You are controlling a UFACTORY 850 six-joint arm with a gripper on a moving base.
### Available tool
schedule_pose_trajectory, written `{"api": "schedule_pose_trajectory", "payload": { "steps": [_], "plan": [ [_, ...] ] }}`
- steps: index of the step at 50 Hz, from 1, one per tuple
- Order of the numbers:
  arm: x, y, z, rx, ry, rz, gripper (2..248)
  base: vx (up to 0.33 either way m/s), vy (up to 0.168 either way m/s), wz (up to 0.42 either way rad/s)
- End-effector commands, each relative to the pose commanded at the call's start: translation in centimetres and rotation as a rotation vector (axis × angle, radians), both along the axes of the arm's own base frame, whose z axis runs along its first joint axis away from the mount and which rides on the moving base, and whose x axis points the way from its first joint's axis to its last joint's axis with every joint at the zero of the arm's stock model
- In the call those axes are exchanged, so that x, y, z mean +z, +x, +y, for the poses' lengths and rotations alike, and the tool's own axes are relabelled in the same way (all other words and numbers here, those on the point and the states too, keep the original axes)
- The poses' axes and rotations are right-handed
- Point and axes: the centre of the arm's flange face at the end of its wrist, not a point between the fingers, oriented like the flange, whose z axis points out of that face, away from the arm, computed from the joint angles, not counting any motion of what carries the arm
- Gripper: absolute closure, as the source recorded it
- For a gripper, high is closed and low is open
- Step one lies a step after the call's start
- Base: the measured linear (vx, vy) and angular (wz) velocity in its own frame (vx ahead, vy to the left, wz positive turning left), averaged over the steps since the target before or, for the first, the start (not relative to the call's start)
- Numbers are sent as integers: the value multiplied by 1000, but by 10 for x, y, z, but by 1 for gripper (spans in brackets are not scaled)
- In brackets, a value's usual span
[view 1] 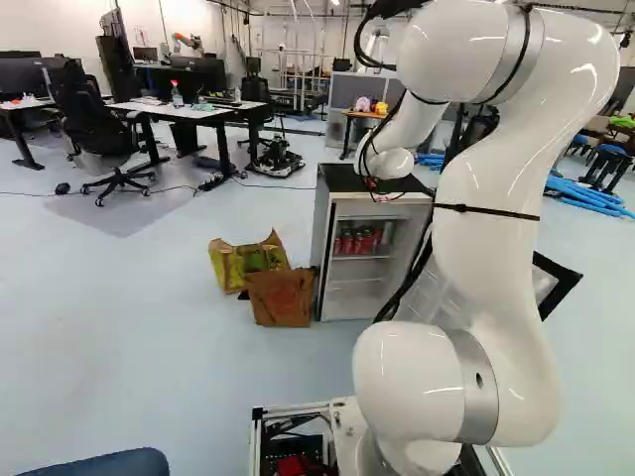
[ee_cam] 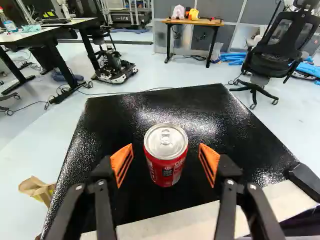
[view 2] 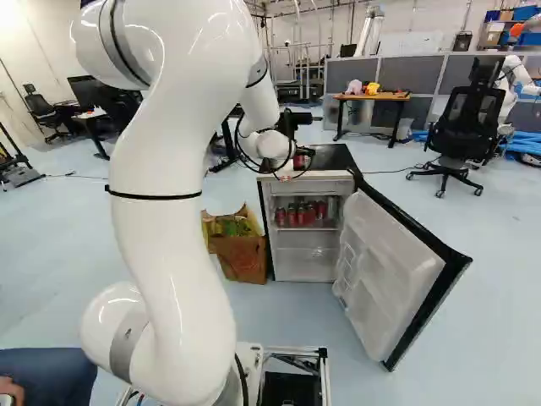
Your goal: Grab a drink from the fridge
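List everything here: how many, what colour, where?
Open fridge: one, black and white, standing ahead
Drink can: one, red and silver, on fridge top
Cans inside fridge: several, red, shelved
Bags: two, yellow and brown, beside fridge
Office chairs: two or more, black, around room
Desks: two or more, white tops, left in left base view
Small table: one, brown, beyond fridge
Tubes: several, blue, beyond fridge
Another robot: one, white, right base view's right
Arm: one, white, reaching to fridge
Hand: one, black, orange pads, open around can

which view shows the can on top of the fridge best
The wrist view: the can stands whole between the gripper's open fingers. The right base view shows it small; the left doesn't clearly show it.
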Motion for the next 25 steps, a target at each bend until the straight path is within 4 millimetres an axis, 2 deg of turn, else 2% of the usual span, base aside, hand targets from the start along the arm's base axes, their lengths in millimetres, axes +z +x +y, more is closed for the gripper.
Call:
{"api": "schedule_pose_trajectory", "payload": {
  "steps": [1, 2, 7, 8, 17, 25],
  "plan": [
    [0, 0, 0, 0, 0, 0, 74, 0, 0, 0],
    [0, 0, 0, 0, 0, 0, 38, 0, 0, 0],
    [0, 0, 0, 0, 0, 0, 38, 0, 0, 0],
    [0, 0, 0, 0, 0, 0, 4, 0, 0, 0],
    [0, -3, 0, -1, 0, 2, 3, 0, 0, 0],
    [2, -15, 1, -5, 2, 8, 3, 0, 0, 0]
  ]
}}
